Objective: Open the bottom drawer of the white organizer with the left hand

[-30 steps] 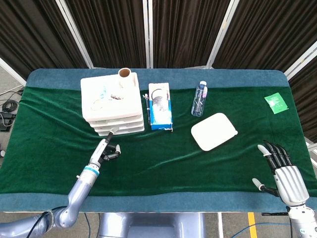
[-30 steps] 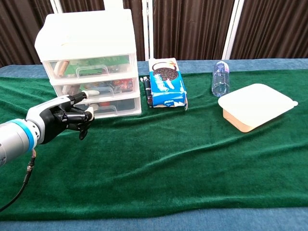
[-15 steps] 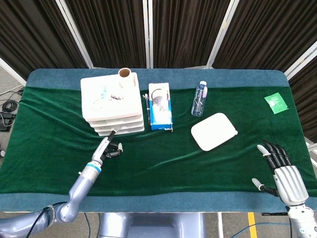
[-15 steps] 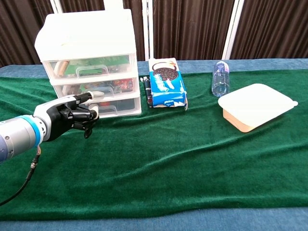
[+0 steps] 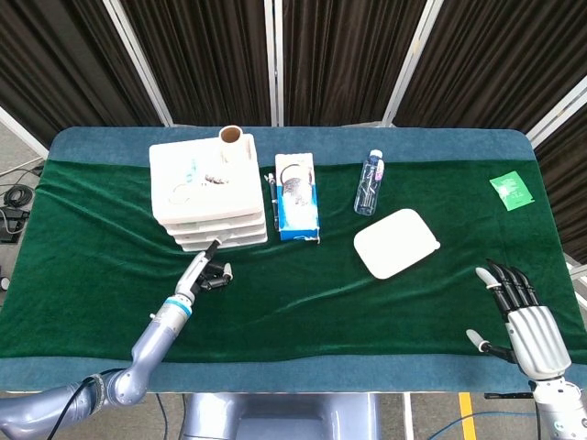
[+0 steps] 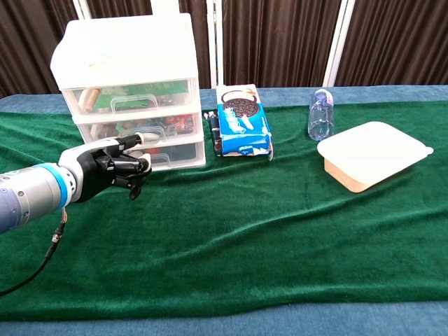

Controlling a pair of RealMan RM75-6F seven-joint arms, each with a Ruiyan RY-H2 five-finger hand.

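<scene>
The white three-drawer organizer (image 5: 206, 188) (image 6: 129, 91) stands at the back left of the green cloth. Its bottom drawer (image 6: 171, 154) (image 5: 225, 241) is closed. My left hand (image 5: 207, 271) (image 6: 110, 169) hovers just in front of that drawer, most fingers curled in and one finger stretched toward the drawer fronts, holding nothing. Whether a fingertip touches the handle cannot be told. My right hand (image 5: 526, 320) is held above the front right edge of the table, fingers spread and empty; the chest view does not show it.
A blue cookie box (image 5: 297, 197) (image 6: 243, 129) lies right of the organizer, with a pen (image 6: 213, 133) between them. Further right are a water bottle (image 5: 369, 183) (image 6: 320, 114), a white lidded container (image 5: 396, 242) (image 6: 371, 154) and a green packet (image 5: 512, 191).
My left hand has moved forward and a little right, closer to the organizer's bottom drawer. The drawer has stayed closed and the right hand has not moved.
</scene>
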